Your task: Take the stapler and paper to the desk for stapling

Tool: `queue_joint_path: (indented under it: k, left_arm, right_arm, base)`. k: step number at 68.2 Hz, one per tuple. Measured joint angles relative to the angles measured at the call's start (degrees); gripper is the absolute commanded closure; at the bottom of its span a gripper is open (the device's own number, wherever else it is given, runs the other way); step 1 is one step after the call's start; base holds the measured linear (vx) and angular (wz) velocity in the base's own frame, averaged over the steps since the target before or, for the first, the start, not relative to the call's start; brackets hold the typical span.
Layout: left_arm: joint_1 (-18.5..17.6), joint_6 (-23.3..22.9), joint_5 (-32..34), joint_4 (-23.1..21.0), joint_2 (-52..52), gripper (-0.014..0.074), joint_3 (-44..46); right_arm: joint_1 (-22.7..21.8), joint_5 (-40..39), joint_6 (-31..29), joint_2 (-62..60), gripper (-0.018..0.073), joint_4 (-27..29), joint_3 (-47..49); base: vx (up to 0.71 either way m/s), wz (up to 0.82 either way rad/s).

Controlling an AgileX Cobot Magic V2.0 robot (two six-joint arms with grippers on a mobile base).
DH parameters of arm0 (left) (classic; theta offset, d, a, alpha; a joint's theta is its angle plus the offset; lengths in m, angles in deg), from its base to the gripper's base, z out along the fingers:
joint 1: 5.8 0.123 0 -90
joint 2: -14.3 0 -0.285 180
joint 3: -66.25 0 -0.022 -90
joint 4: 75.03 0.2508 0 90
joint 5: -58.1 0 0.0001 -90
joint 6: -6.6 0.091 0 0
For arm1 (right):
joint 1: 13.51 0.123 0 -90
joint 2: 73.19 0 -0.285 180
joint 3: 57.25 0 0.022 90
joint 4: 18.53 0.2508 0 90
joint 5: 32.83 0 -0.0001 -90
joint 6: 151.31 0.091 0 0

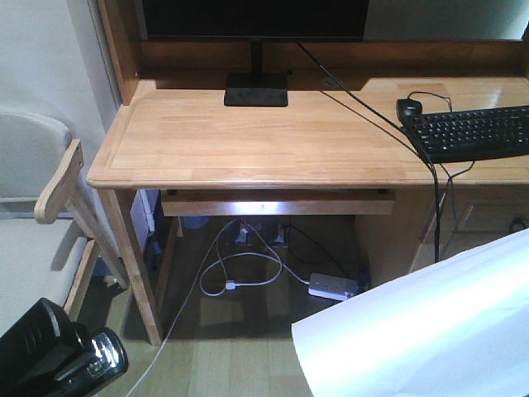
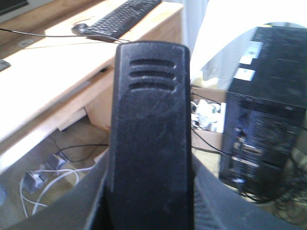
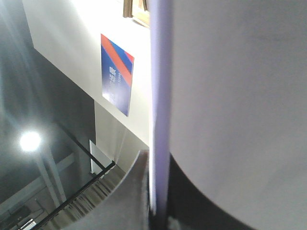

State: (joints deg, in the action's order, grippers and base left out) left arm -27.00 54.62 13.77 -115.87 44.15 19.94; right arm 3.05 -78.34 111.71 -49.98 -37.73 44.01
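A black stapler point(image 1: 58, 356) shows at the bottom left of the front view, low beside the wooden desk point(image 1: 273, 141). In the left wrist view the stapler point(image 2: 148, 143) stands upright between the fingers of my left gripper point(image 2: 149, 203), which is shut on it. A white sheet of paper point(image 1: 430, 331) fills the bottom right of the front view, below the desk's front edge. In the right wrist view the paper point(image 3: 230, 96) runs edge-on through my right gripper point(image 3: 156, 203), which is shut on it. The right gripper itself does not show in the front view.
On the desk stand a monitor base point(image 1: 256, 87), a black keyboard point(image 1: 475, 132) and a mouse point(image 1: 409, 107), with cables trailing off the edge. A chair point(image 1: 41, 215) is at the left. A power strip point(image 1: 335, 287) and cords lie under the desk. A black computer tower point(image 2: 268, 105) stands nearby.
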Motion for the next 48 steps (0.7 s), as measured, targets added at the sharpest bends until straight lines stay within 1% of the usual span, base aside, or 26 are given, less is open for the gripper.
queue_joint_path:
  k: [48]
  left_arm:
    - [0.0,0.0,0.0,0.0,0.0,0.0603,0.0]
  right_arm:
    - [0.0,0.0,0.0,0.0,0.0562,0.0,0.0]
  base:
    - [0.21,-0.02]
